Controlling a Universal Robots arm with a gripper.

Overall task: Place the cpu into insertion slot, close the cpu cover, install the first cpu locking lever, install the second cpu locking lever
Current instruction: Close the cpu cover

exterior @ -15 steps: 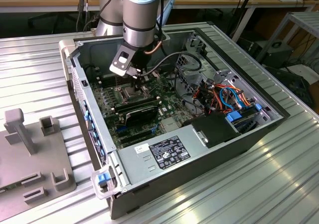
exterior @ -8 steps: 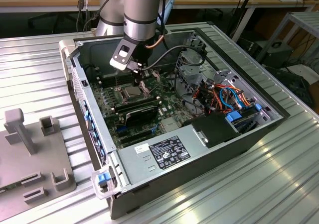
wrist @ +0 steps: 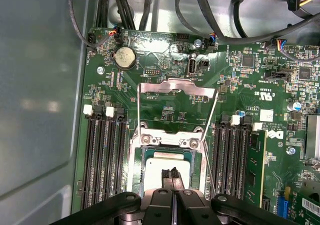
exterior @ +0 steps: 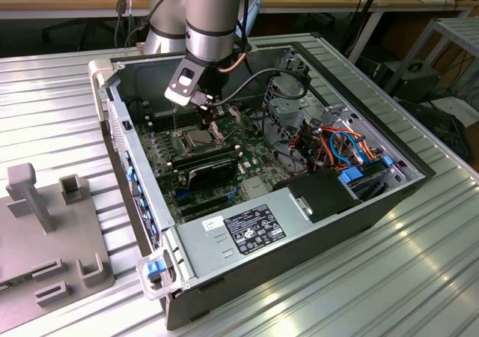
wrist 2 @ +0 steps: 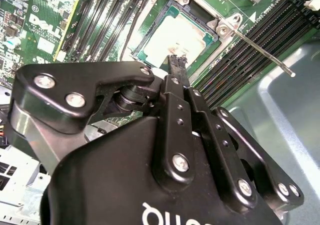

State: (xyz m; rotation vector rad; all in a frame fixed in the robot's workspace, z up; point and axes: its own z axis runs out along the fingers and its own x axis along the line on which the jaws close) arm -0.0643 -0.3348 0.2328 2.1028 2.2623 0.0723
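Your gripper (wrist: 172,173) has its jaws pinched together, empty, right over the chip (wrist: 161,161), which sits in the socket (wrist: 140,160) with the cover (wrist: 175,85) flipped open. That chip's probably light, stiff and fragile, so I'd grab it by the edges only.

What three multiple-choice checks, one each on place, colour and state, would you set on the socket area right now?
1. Where is the cpu? A in the insertion slot; B held in mid-air; C upside down beside it.
2. What colour is the circuit board? A blue; B green; C red.
3. The cpu cover is: A shut over the cpu; B flipped open; C missing.
Key: 1 A, its beige top sits inside the slot's rim under the shut tool; 2 B, green in both wrist views; 3 B, the frame stands back from the slot, leaving the cpu bare.
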